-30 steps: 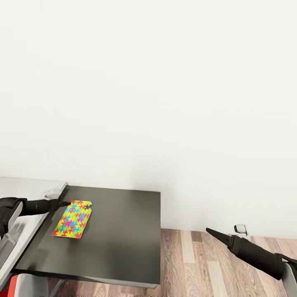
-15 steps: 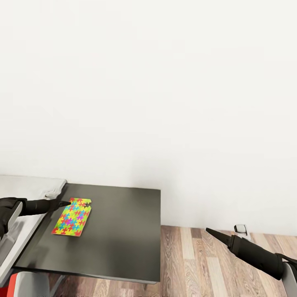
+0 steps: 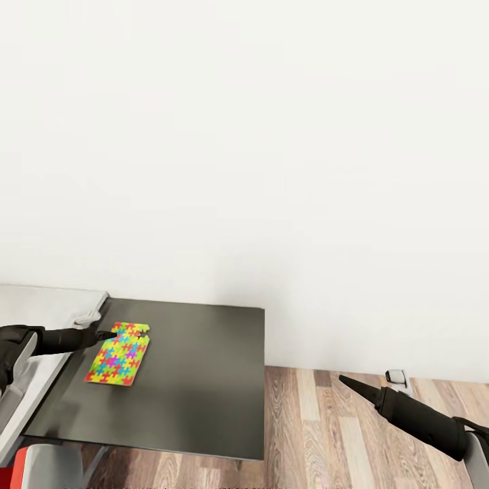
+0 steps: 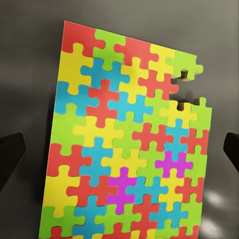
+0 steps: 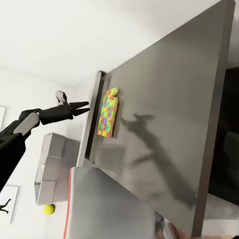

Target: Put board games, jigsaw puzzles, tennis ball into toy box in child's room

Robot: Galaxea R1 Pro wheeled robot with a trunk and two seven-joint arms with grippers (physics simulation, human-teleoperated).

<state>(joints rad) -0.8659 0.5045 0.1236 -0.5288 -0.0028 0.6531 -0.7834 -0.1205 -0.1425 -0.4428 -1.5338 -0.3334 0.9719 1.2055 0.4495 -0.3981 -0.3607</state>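
A jigsaw puzzle (image 3: 117, 353), a flat sheet of bright interlocking pieces, lies on a dark grey top (image 3: 197, 380). My left gripper (image 3: 109, 334) hovers at the puzzle's far left corner. In the left wrist view the puzzle (image 4: 124, 149) lies between the widely spread fingers (image 4: 10, 154), so that gripper is open and holds nothing. In the right wrist view the puzzle (image 5: 107, 113) is beside the left gripper (image 5: 79, 107), with a grey box (image 5: 55, 162) and the tennis ball (image 5: 48, 209) beyond. My right gripper (image 3: 346, 382) hangs over the floor, fingers spread wide.
The pale grey table (image 3: 41, 305) adjoins the dark top on the left, with a small grey object (image 3: 87, 317) at its edge. A white wall stands behind. Wood-plank floor (image 3: 326, 435) lies to the right, with a small white fitting (image 3: 397, 375) at the wall's foot.
The whole picture has crept upward slightly, so the camera moved. The left gripper tip now sits a little further over the puzzle's corner. The right arm holds its pose.
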